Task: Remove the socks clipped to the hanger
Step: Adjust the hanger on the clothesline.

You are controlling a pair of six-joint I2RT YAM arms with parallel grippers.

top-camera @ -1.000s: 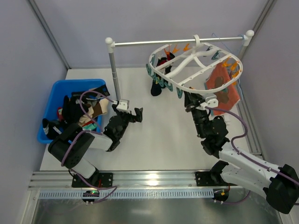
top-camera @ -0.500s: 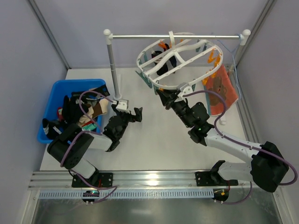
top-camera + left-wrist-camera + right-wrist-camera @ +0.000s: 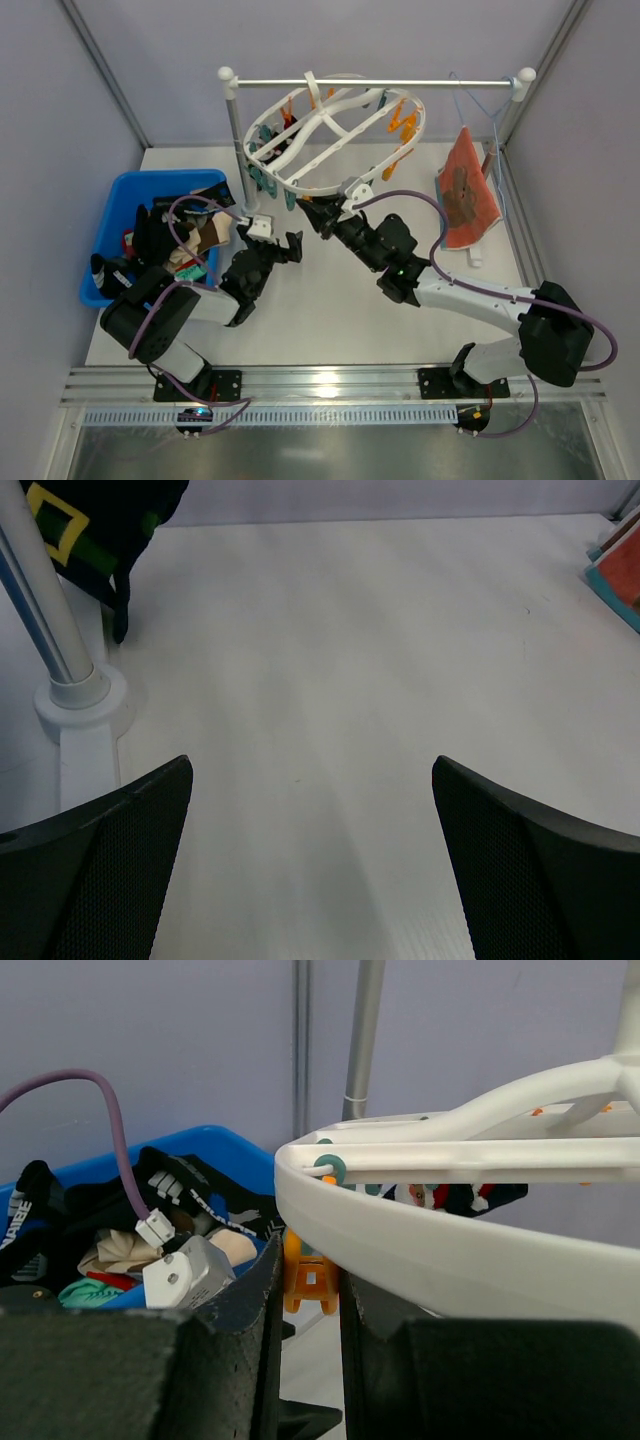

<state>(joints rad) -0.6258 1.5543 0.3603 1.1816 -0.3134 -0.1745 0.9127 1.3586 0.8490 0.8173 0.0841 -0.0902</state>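
Note:
The hanger (image 3: pixel 335 125), a white oval frame with orange and teal clips, hangs tilted from the rail. My right gripper (image 3: pixel 320 214) is at its near lower rim. In the right wrist view the right gripper (image 3: pixel 310 1265) is shut on an orange clip (image 3: pixel 310 1282) under the white rim (image 3: pixel 450 1260). A dark sock with red and white (image 3: pixel 462 1198) hangs behind that rim. Dark socks (image 3: pixel 283 122) stay clipped at the frame's far left. My left gripper (image 3: pixel 293 243) hovers low over the table, open and empty (image 3: pixel 312 780). A black sock with a yellow buckle print (image 3: pixel 90 530) hangs near the pole.
A blue bin (image 3: pixel 120 190) with several loose socks (image 3: pixel 165 235) sits at the left. The rail stand's pole (image 3: pixel 236 140) and base (image 3: pixel 80 695) stand beside my left gripper. An orange-red cloth (image 3: pixel 468 192) hangs on a blue wire hanger at the right.
The hanger has slid left along the rail and tilted, with my right gripper moving left on its rim. The left arm has not moved.

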